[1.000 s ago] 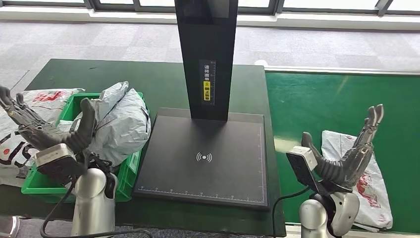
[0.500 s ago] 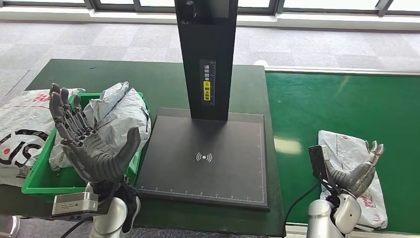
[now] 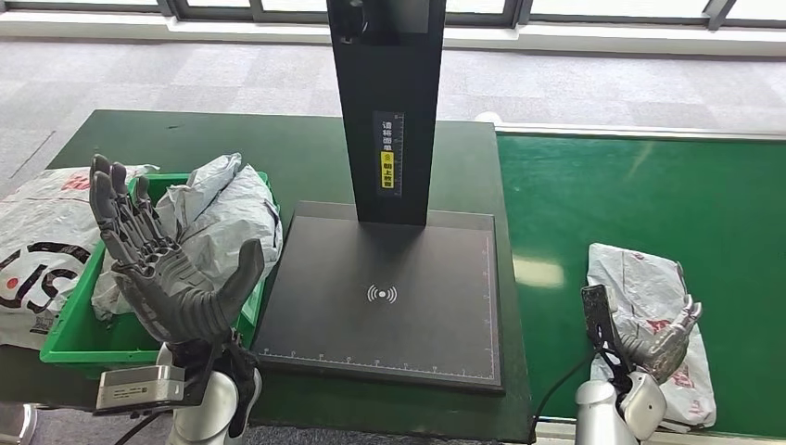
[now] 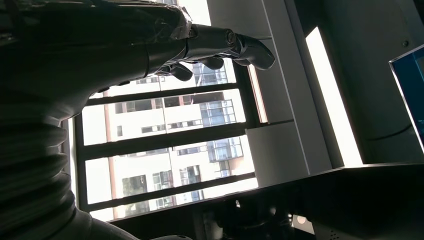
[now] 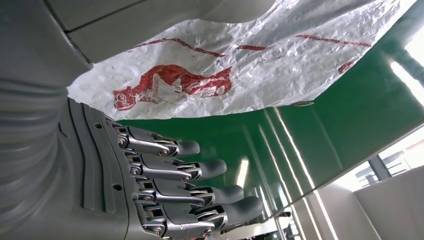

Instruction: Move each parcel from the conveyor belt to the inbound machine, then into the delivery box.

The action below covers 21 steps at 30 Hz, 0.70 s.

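Right now you're at the pick step. Near right, your right hand (image 3: 660,345) sits low over the near end of the white parcel (image 3: 653,306) on the conveyor belt (image 3: 640,195); fingers apart, nothing gripped, contact unclear. Near left, your left hand (image 3: 167,269) is raised, spread wide, holding nothing, in front of the green delivery box (image 3: 69,345), which already holds a grey parcel (image 3: 227,218). Centre, further back, inbound machine (image 3: 380,287) plate is bare. Next: close on the white parcel, lift, carry left onto the plate.
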Available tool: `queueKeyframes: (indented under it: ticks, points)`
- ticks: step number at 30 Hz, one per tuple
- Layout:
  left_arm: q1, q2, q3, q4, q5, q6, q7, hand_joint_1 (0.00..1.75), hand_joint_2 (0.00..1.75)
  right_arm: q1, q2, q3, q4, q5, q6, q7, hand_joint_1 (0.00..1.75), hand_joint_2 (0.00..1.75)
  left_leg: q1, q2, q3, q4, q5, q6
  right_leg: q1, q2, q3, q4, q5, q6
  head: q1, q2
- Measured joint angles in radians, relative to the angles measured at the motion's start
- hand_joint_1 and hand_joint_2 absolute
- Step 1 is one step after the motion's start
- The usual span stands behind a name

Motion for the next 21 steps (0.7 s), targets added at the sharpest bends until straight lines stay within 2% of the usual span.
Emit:
queueKeyframes:
  ticks: [8,21]
  points:
    - [0.0,0.0,0.0,0.0,-0.018,0.019,0.013,0.0,1.75,-0.022,-0.031,-0.009,0.086,0.041,0.0,0.065,0.0,1.75,0.0,0.0,-0.001,0.0,0.0,0.0,0.0,0.0,0.0,0.0,0.0,0.0,0.0,0.0]
    - [0.0,0.0,0.0,0.0,-0.023,0.021,0.022,0.0,1.75,-0.063,-0.113,-0.011,0.311,0.112,0.001,0.265,0.0,1.75,0.0,-0.001,-0.003,0.0,0.0,0.0,0.0,-0.001,0.0,0.0,0.0,0.0,0.0,0.0]
